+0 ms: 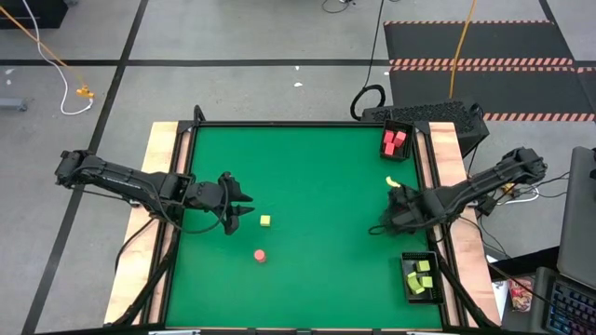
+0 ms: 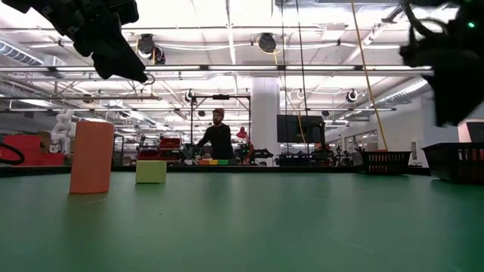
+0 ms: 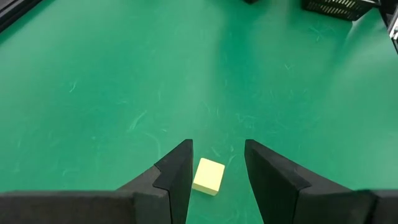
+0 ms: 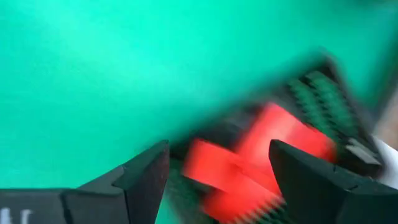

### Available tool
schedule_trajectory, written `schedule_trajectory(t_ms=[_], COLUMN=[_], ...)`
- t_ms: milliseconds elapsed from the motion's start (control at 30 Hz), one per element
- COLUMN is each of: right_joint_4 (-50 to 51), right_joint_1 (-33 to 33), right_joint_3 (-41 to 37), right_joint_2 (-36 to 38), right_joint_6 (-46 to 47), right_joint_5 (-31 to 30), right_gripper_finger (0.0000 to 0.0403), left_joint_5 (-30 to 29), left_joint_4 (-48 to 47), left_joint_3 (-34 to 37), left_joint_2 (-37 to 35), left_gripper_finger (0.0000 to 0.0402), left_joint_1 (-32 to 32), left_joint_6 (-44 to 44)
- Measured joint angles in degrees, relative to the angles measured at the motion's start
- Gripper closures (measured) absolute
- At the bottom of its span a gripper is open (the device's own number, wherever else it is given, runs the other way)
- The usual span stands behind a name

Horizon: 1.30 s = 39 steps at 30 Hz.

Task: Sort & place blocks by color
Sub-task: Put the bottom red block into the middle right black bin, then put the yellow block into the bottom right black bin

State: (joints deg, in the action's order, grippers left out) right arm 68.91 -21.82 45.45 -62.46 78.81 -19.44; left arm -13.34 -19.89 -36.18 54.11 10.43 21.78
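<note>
The green mat (image 1: 317, 214) serves as the landmark. The left gripper (image 1: 244, 207) hangs over the mat's left part with its fingers (image 3: 177, 177) apart, and a yellow cube (image 1: 265, 221) lies on the mat just beyond the fingertips; in the left wrist view this cube (image 3: 208, 176) shows between the two fingers, touching neither. A round pink-red piece (image 1: 260, 255) stands on the mat near the yellow cube, toward the mat's near edge. In the low view the same piece (image 2: 91, 156) stands upright beside the yellow cube (image 2: 151, 171). The right gripper (image 1: 391, 216) hovers over the mat's right part, its fingers (image 4: 146, 177) spread with nothing between them. At the mat's far right corner a black tray (image 1: 397, 141) holds pink-red blocks (image 1: 394, 141); in the right wrist view these blocks (image 4: 255, 155) show blurred. At the mat's near right corner a second black tray (image 1: 421, 276) holds yellow-green blocks (image 1: 421, 277). A small yellow piece (image 1: 392, 182) shows near the mat's right edge, just beside the right arm; whether it rests on the mat cannot be told.
</note>
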Motion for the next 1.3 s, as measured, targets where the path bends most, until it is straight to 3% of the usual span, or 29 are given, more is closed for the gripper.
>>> schedule_trajectory(t_ms=[167, 333, 633, 800, 1000, 1300], right_joint_4=[-29.3, -56.5, -83.7, -102.3, -107.3, -107.8], right_joint_1=[0.0, 0.5, 7.7, 13.4, 17.0, 17.4], right_joint_3=[0.0, 0.0, 0.0, 0.0, 0.0, 0.0], right_joint_2=[0.1, -5.3, -19.7, -28.0, -32.2, -32.0], right_joint_6=[-21.7, -42.5, -58.1, -63.8, -66.7, -72.4], right_joint_5=[-4.6, -6.2, -2.7, 7.3, 14.9, 14.2], right_gripper_finger=[0.0134, 0.0147, 0.0156, 0.0156, 0.0156, 0.0156], left_joint_5=[0.0, -0.2, -0.7, -0.8, -3.5, -3.8], left_joint_4=[-0.3, -1.5, 0.4, 2.3, 5.4, 14.8], left_joint_3=[0.0, 0.0, 0.0, 0.0, 0.0, 0.0], left_joint_2=[0.0, 0.0, 0.0, 0.0, 0.0, 0.0], left_gripper_finger=[0.0254, 0.0254, 0.0254, 0.0254, 0.0254, 0.0254], left_joint_1=[0.0, 0.0, 0.0, 0.0, 0.0, -2.2], left_joint_6=[1.3, 0.9, -2.3, -3.6, -8.2, -18.1])
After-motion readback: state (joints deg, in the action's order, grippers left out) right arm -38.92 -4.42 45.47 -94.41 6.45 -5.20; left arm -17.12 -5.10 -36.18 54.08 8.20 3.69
